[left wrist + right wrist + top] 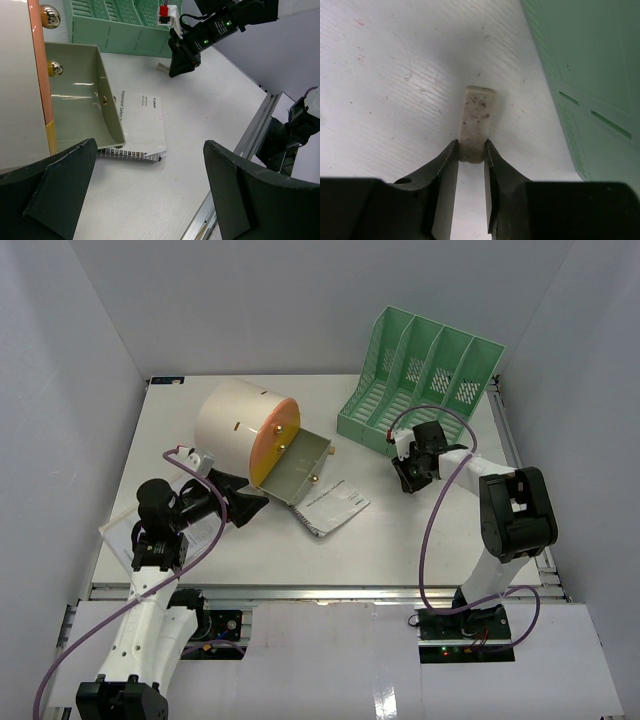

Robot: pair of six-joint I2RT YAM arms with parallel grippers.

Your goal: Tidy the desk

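Observation:
The desk is a white tabletop with a metal rail along its front. In the right wrist view a small cream speckled eraser lies flat on it, just left of the green rack. My right gripper is down at the desk surface, and its two fingertips press against the sides of the eraser's near end. From above, the right gripper sits in front of the rack. My left gripper hovers wide open over bare desk near the booklet, holding nothing.
A cream cylindrical drawer box lies at the back left, its olive drawer pulled open over the spiral booklet. The mint-green file rack stands at the back right. A clear plastic sheet overhangs the left edge.

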